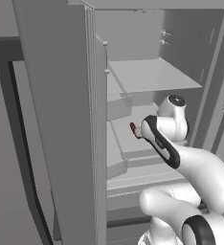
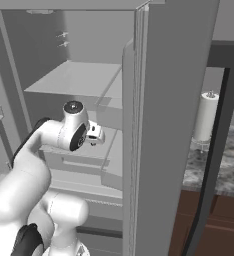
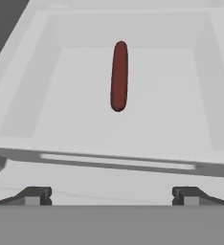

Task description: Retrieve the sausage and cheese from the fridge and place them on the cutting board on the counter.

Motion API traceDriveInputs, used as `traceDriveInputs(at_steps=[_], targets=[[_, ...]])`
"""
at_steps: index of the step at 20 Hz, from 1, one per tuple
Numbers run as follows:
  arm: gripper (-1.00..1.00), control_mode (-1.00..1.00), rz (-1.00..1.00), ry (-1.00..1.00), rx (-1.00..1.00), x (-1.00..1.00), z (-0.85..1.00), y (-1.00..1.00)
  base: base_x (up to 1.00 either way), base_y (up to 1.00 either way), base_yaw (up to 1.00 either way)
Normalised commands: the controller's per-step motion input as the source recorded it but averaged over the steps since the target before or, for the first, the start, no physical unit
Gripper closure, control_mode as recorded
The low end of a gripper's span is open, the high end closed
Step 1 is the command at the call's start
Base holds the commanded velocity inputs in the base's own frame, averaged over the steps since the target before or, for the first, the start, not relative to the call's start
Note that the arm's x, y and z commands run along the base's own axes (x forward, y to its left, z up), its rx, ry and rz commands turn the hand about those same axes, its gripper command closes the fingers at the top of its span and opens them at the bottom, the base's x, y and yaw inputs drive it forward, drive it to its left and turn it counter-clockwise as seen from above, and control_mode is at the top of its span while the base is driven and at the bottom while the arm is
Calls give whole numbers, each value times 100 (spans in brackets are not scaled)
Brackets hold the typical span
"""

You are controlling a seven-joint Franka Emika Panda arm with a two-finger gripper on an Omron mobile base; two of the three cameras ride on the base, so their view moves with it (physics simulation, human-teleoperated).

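End effector (image 3: 112, 195) sits nearest, fingers spread wide w/ nothing between them, pointed into the fridge (image 1: 61, 119), whose doors stand open. Tips are apart from everything, short of the shelf's front lip (image 3: 118, 161). Wide spread makes sense: it's lined up for an approach, not a grasp yet.

Next out, the shelf tray (image 3: 47, 95), a shallow walled bin. The walls keep a round item from rolling off the edge.

On it, the sausage (image 3: 119, 75) lies flat near the tray's centre, a bit toward the back wall, well apart from both side walls. Its long axis runs away from the hand, so the fingers' gap crosses its slim width; prob. a good grip angle w/o re-rolling the wrist. In the left base view it shows as a red end (image 1: 133, 129) just beside the wrist.

Farthest right, past the door, the counter (image 2: 209, 165) carries a white paper-towel roll (image 2: 207, 117) near its back edge. Cheese & cutting board: can't tell where.
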Motion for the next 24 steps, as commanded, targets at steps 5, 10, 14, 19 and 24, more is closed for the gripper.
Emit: traceDriveInputs(at_steps=[5,10,14,19,24], targets=[[-100,-100,0,0,0,30,-29,3,0,0,0],[-100,-100,0,0,0,28,-19,5,0,0,0],[-100,-100,0,0,0,28,-17,14,0,0,0],[-100,-100,0,0,0,29,-18,4,0,0,0],[-100,-100,0,0,2,39,-9,0,0,0,0]])
